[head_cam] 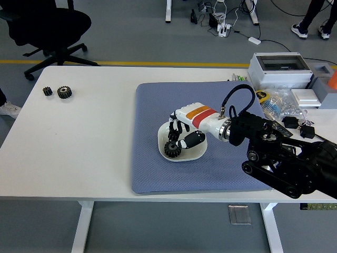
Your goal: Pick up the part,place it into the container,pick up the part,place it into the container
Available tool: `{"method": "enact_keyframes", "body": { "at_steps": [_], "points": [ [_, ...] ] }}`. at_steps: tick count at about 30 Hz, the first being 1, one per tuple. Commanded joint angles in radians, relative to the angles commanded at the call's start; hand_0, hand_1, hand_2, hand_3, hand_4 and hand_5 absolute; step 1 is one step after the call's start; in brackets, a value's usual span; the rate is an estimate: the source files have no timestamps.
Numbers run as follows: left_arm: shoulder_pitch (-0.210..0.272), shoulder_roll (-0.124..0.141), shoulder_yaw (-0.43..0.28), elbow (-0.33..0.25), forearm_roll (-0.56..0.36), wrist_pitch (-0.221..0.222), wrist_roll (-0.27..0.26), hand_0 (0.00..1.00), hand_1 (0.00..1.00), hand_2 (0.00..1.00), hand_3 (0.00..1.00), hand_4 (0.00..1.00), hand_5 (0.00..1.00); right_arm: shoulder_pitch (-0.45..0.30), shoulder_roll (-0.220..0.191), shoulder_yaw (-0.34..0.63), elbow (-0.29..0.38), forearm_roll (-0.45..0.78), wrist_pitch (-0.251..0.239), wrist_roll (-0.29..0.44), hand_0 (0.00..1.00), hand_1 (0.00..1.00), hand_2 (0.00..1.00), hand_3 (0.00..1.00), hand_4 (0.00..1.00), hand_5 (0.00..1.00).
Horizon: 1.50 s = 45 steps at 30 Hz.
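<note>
Head view is showing the right robot hand (178, 135) reaching over the white bowl (182, 140) in the middle of the blue mat (221, 100), fingers curled down toward the black gear (172, 149) lying inside — whether they are pinching a second part or just closing over the bowl, I cannot tell, since the fingers are hiding whatever sits between them. That low, nearly sideways pose is suiting a release into the bowl. Two more gears — a small one (47, 91) and a larger one (64, 92) — are sitting just beside each other on the bare table (79, 137) at far left, well apart from the bowl. No left arm is showing.
</note>
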Motion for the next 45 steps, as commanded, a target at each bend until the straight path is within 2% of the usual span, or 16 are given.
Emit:
{"method": "enact_keyframes", "body": {
  "at_steps": [7,9,10,15,16,21,22,27,29,37,41,45],
  "points": [
    [-0.002,0.001,0.002,0.0,0.0,0.001,0.001,0.731,0.704,0.744,0.565,0.65,0.581,0.018,0.043,-0.037,-0.053,0.005,0.009,-0.013,0.189,0.358,0.447,0.495,0.683,0.205],
    [-0.002,0.001,0.002,0.0,0.0,0.001,0.001,0.731,0.704,0.744,0.565,0.65,0.581,0.02,0.047,-0.041,-0.06,0.005,0.009,-0.016,0.189,0.358,0.447,0.495,0.683,0.205],
    [-0.002,0.001,0.002,0.0,0.0,0.001,0.001,0.731,0.704,0.743,0.565,0.649,0.58,0.02,0.048,-0.042,-0.061,0.004,0.009,-0.016,0.178,0.387,0.478,0.512,0.676,0.26],
    [-0.002,0.002,0.003,0.0,0.002,0.001,0.001,0.731,0.704,0.743,0.565,0.649,0.58,0.018,0.047,-0.043,-0.069,0.009,0.011,-0.017,0.178,0.387,0.478,0.512,0.676,0.26],
    [-0.002,0.002,0.003,0.0,0.004,0.001,0.002,0.731,0.704,0.743,0.566,0.648,0.577,0.018,0.047,-0.042,-0.071,0.01,0.013,-0.017,0.19,0.41,0.553,0.688,0.762,0.263],
    [0.001,0.002,0.002,0.0,0.008,0.001,0.002,0.731,0.704,0.743,0.566,0.648,0.577,0.019,0.05,-0.042,-0.079,0.004,0.023,-0.017,0.19,0.41,0.553,0.688,0.762,0.263],
    [0.001,0.002,0.002,0.0,0.009,0.001,0.003,0.731,0.706,0.744,0.565,0.649,0.58,0.02,0.051,-0.043,-0.081,0.004,0.027,-0.018,0.197,0.418,0.701,0.856,0.868,0.283],
    [0.003,0.001,0.004,0.0,0.011,0.001,0.004,0.731,0.706,0.744,0.565,0.649,0.58,0.019,0.053,-0.047,-0.091,0.0,0.039,-0.018,0.197,0.418,0.701,0.856,0.868,0.283],
    [0.003,0.001,0.004,0.0,0.012,0.0,0.004,0.731,0.706,0.747,0.567,0.648,0.578,0.017,0.052,-0.047,-0.091,0.0,0.039,-0.018,0.203,0.421,0.732,0.872,0.876,0.273],
    [0.007,0.002,0.004,0.0,0.016,0.0,0.006,0.73,0.706,0.747,0.567,0.648,0.578,0.007,0.035,-0.022,-0.079,-0.007,0.037,-0.019,0.204,0.422,0.735,0.874,0.862,0.276],
    [0.008,0.002,0.004,0.0,0.017,0.0,0.007,0.731,0.705,0.747,0.565,0.648,0.578,-0.002,0.017,0.007,-0.073,-0.014,0.035,-0.022,0.206,0.421,0.735,0.874,0.841,0.281],
    [0.007,0.002,0.003,0.0,0.014,0.0,0.005,0.731,0.705,0.747,0.565,0.648,0.578,-0.02,-0.025,0.075,-0.054,-0.022,0.022,-0.023,0.206,0.421,0.735,0.874,0.841,0.281]
  ]
}}
